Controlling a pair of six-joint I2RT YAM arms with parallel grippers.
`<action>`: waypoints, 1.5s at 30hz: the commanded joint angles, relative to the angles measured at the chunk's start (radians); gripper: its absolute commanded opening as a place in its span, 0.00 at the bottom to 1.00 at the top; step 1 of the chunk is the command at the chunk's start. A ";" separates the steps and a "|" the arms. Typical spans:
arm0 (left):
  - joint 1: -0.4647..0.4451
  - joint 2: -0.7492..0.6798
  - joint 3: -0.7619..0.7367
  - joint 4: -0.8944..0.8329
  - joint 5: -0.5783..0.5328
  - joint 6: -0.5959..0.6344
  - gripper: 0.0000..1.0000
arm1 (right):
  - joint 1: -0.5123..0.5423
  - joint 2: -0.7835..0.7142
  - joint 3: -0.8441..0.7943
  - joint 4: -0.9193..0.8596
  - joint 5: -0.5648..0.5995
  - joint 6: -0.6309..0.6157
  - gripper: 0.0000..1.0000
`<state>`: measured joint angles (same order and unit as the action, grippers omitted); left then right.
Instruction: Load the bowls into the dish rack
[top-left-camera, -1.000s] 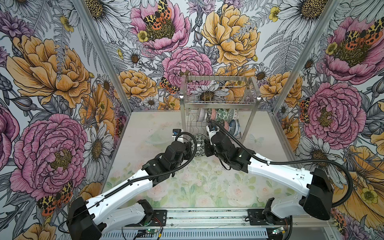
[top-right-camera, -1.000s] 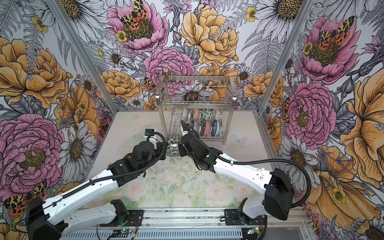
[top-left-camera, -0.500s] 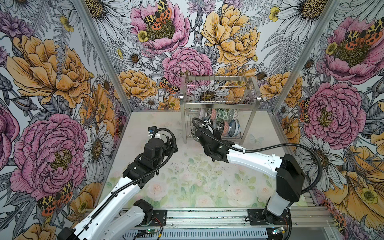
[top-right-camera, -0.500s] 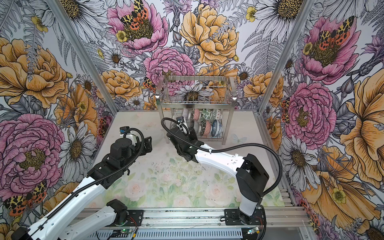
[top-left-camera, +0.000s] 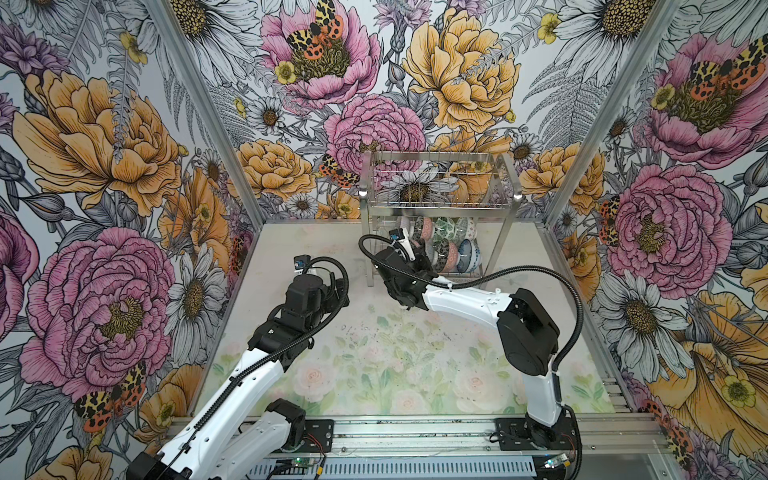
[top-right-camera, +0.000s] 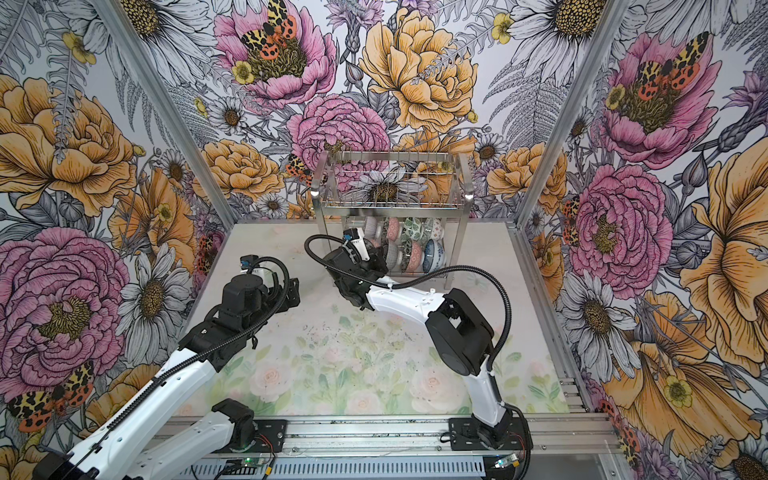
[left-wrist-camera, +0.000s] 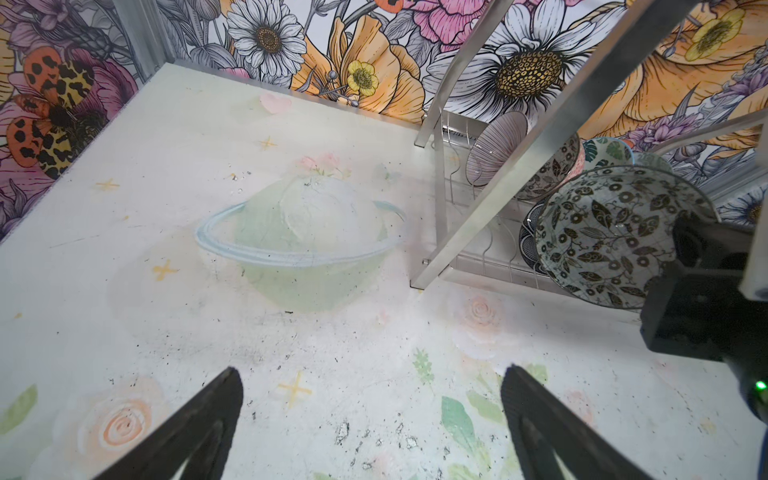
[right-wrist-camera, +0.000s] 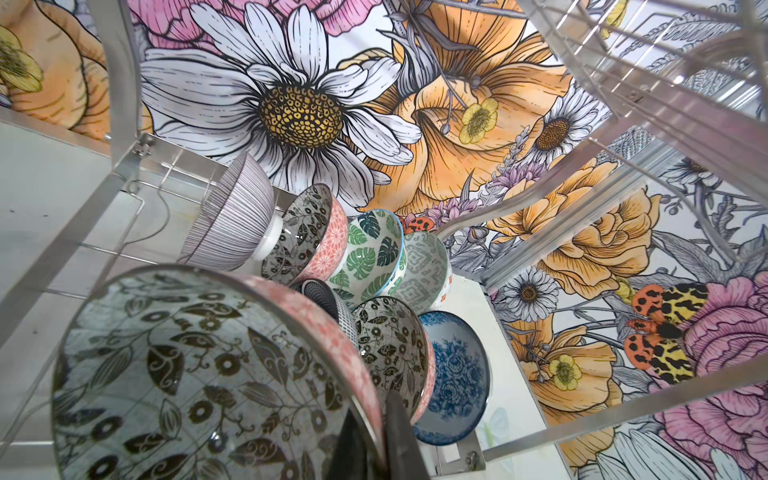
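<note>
The table (top-left-camera: 374, 353), covered by a mat printed with pale flowers, lies bare under the left gripper (left-wrist-camera: 372, 374), whose jaws are spread wide with nothing between them; in the left wrist view a faint printed ringed planet (left-wrist-camera: 299, 241) lies ahead of its fingertips. The dish rack (top-left-camera: 436, 209) stands at the far end of the table in both top views, ahead of and to one side of the left gripper's jaws and well apart from them, while the right gripper (right-wrist-camera: 376, 432) reaches into the open front of its lower tier. The wire upper tier passes above the right gripper's jaws. The right gripper's jaws are pinched on the rim of a bowl with a black leaf pattern inside and a pink outside (right-wrist-camera: 199, 374), one finger inside the rim and one outside; the bowl is held on edge at the front of the lower tier, and whether it touches the wires cannot be told. Beyond those jaws, the other bowls stand on edge in the lower tier in two rows: in the far row a grey striped bowl (right-wrist-camera: 232, 224), a second black-leaf bowl (right-wrist-camera: 299, 237), a green leaf bowl (right-wrist-camera: 370, 257) and a grey-green diamond bowl (right-wrist-camera: 428, 266); nearer the jaws, a dark mesh-patterned bowl (right-wrist-camera: 324, 295), a third black-leaf bowl (right-wrist-camera: 390, 353) and a blue floral bowl (right-wrist-camera: 453, 365).
</note>
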<state>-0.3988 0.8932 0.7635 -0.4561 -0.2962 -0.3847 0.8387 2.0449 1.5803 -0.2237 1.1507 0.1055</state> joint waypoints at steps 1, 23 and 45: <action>0.020 0.012 -0.009 0.029 0.043 0.044 0.98 | -0.021 0.030 0.055 0.116 0.045 -0.069 0.00; 0.048 0.028 -0.002 0.039 0.080 0.063 0.99 | -0.040 0.255 0.209 0.302 0.039 -0.342 0.00; 0.050 0.011 -0.007 0.033 0.079 0.061 0.99 | -0.095 0.399 0.308 0.439 0.051 -0.611 0.00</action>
<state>-0.3614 0.9226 0.7631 -0.4442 -0.2375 -0.3363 0.7528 2.4138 1.8420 0.1780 1.1843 -0.4522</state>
